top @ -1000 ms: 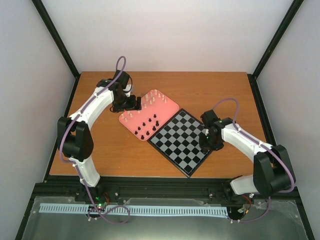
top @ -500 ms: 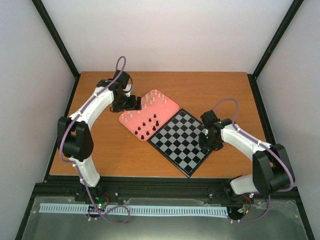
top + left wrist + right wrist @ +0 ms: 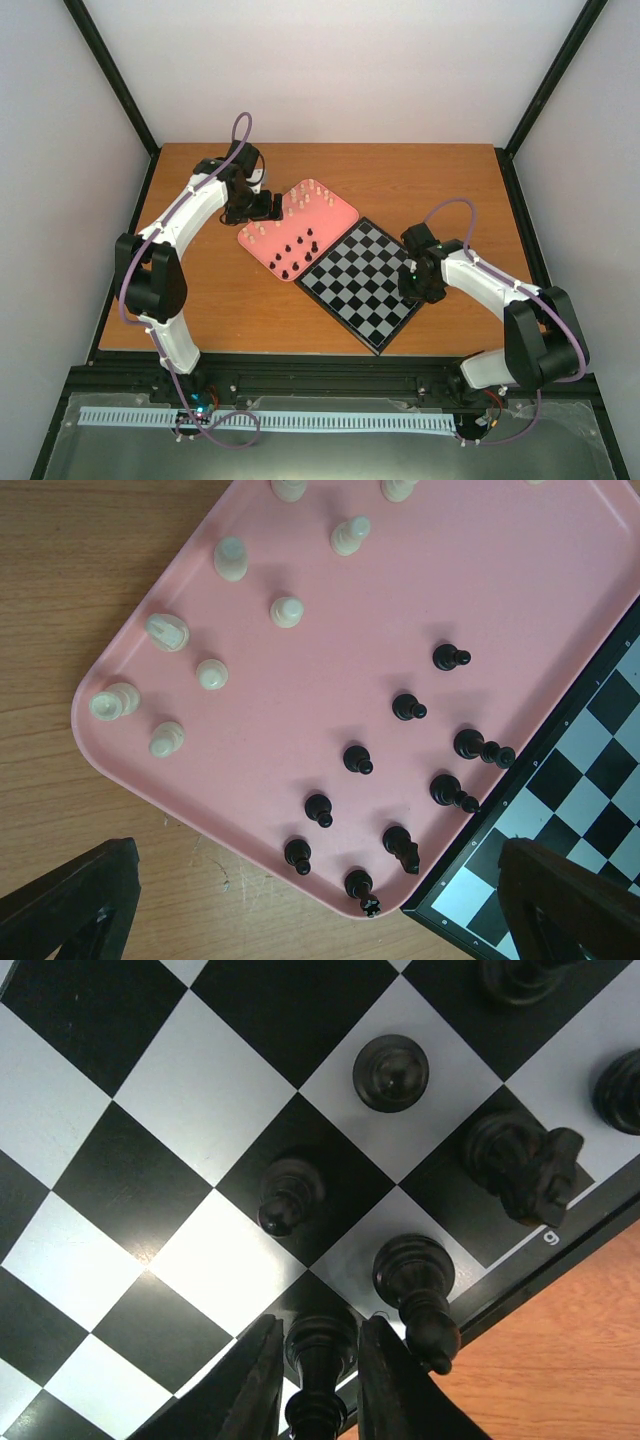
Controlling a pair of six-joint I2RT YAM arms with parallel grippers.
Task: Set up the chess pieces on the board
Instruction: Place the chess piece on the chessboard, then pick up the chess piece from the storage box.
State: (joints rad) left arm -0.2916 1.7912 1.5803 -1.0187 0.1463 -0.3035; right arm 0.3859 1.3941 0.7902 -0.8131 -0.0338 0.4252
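right gripper (image 3: 320, 1328): flanking a black piece (image 3: 320, 1352); pinching or released, i cannot tell.
left gripper (image 3: 318, 858): hanging wide apart, empty.
handling: i am judging it light, stiff, tippy; taking the neck.

Only one mark can be read. In the right wrist view a small pale character (image 3: 548, 1237) is printed on the black rim of the board (image 3: 200, 1090), on the edge next to the bare wooden surface (image 3: 590, 1360). It sits just outside the dark square that holds the black knight (image 3: 520, 1170). It reads as a lowercase "g", though turned as it is it could pass for a 9.

In the left wrist view the rim carries a few faint pale specks, too small to read. The top view shows no legible writing on the board, the pink tray (image 3: 345, 212) or the arms.
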